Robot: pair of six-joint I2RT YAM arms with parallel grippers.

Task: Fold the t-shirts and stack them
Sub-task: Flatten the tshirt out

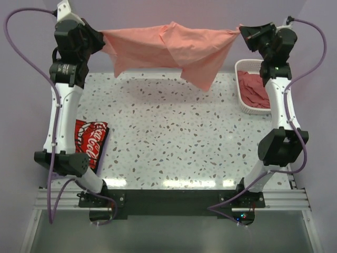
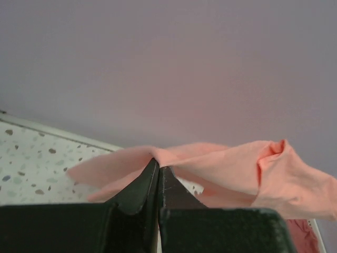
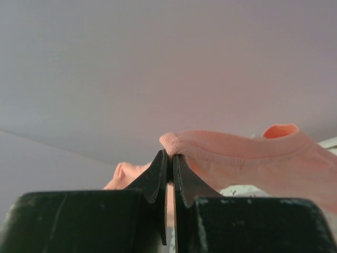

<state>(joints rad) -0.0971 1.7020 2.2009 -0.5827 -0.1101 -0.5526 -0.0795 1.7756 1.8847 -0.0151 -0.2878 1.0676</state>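
A salmon-pink t-shirt [image 1: 168, 47] hangs stretched in the air over the far edge of the table, held at both ends. My left gripper [image 1: 102, 38] is shut on its left end; the left wrist view shows the cloth [image 2: 221, 168] pinched at the fingertips [image 2: 158, 167]. My right gripper [image 1: 241, 30] is shut on its right end; the right wrist view shows a ribbed hem [image 3: 231, 150] clamped between the fingertips [image 3: 169, 155]. A loose flap droops in the middle right [image 1: 202, 74]. A folded red shirt with white logo print [image 1: 90, 139] lies at the table's left edge.
A white slatted basket [image 1: 243, 100] at the right edge holds more reddish-pink cloth [image 1: 255, 89]. The speckled tabletop [image 1: 174, 132] lies below the hanging shirt. A purple wall stands behind the table.
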